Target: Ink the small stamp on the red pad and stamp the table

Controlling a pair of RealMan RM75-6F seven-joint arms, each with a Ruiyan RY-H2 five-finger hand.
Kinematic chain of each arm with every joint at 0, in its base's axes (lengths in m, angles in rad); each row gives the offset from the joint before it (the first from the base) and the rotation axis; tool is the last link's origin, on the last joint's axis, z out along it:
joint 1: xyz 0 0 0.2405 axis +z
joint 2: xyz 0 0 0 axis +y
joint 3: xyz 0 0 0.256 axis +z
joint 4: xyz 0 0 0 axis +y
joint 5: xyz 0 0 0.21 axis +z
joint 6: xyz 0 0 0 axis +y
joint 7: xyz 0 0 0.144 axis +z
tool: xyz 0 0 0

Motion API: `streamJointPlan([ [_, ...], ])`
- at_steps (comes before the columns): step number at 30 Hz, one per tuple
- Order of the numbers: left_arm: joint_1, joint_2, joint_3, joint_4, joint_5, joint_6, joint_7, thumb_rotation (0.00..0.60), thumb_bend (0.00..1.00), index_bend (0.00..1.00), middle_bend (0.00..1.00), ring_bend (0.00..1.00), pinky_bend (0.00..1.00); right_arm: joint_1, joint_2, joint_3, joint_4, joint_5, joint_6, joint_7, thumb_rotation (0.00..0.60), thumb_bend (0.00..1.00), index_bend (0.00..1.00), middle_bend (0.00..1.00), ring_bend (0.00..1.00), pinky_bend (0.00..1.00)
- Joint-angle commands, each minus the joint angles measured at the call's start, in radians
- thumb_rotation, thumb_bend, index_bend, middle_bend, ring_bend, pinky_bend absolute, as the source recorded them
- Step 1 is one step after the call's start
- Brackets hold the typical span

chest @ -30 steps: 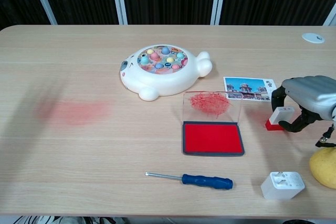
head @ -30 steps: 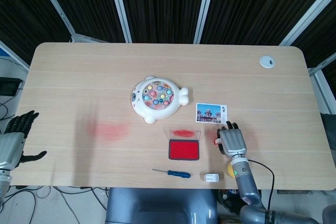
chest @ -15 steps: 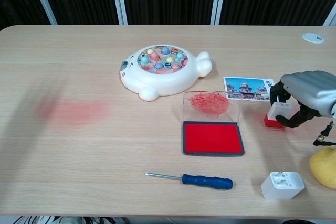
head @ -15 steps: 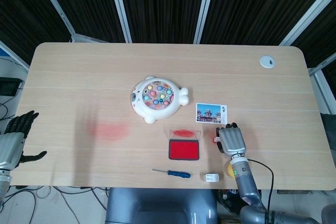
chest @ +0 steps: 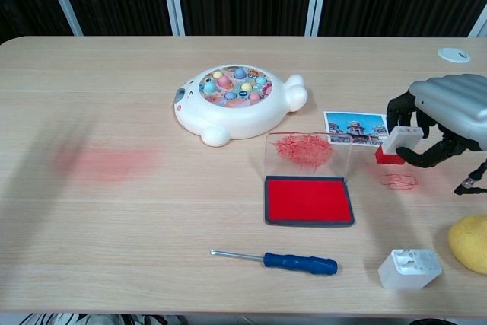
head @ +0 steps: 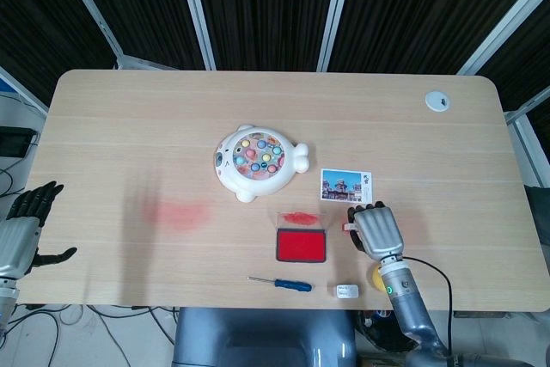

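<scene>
My right hand (chest: 445, 116) pinches the small stamp (chest: 396, 147), a white block with a red base, lifted a little above the table right of the ink pad. Below it a red stamped mark (chest: 399, 181) shows on the wood. The red pad (chest: 307, 199) lies open with its clear, ink-smeared lid (chest: 307, 151) standing up behind it. In the head view the right hand (head: 375, 229) covers most of the stamp (head: 347, 228), beside the pad (head: 301, 245). My left hand (head: 21, 231) hangs off the table's left edge, fingers apart, holding nothing.
A white fish toy (chest: 237, 102) sits behind the pad, a postcard (chest: 358, 127) lies by the right hand. A blue screwdriver (chest: 280, 262), a white charger plug (chest: 409, 268) and a yellow fruit (chest: 470, 242) lie near the front edge. A red smear (chest: 106, 161) marks the left side.
The right hand has lifted the stamp off the table and moved it slightly up and left, uncovering a fresh red mark where it stood. The left hand has not moved.
</scene>
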Motion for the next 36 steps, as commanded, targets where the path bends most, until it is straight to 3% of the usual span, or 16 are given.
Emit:
streamJointPlan([
  [1, 0.0, 0.0, 0.001, 0.0, 0.001, 0.0, 0.001, 0.6, 0.0, 0.0, 0.0, 0.0, 0.0, -0.001, 0.029, -0.021, -0.082, -0.041, 0.006, -0.012, 0.6, 0.64, 0.81, 0.69, 0.55, 0.46],
  [12, -0.001, 0.003, -0.001, 0.001, 0.005, 0.0, -0.011, 0.6, 0.0, 0.0, 0.0, 0.0, 0.0, 0.054, -0.062, -0.008, -0.181, -0.01, -0.024, -0.175, 0.6, 0.64, 0.82, 0.7, 0.55, 0.5],
  [27, -0.006, 0.007, -0.003, 0.003, 0.001, -0.009, -0.029, 0.6, 0.0, 0.0, 0.0, 0.0, 0.0, 0.11, -0.275, 0.041, -0.058, 0.188, -0.005, -0.342, 0.6, 0.64, 0.82, 0.7, 0.55, 0.5],
  [36, -0.008, 0.014, -0.002, -0.002, -0.004, -0.019, -0.039, 0.6, 0.0, 0.0, 0.0, 0.0, 0.0, 0.125, -0.328, 0.062, -0.001, 0.249, 0.001, -0.348, 0.6, 0.65, 0.82, 0.7, 0.55, 0.5],
])
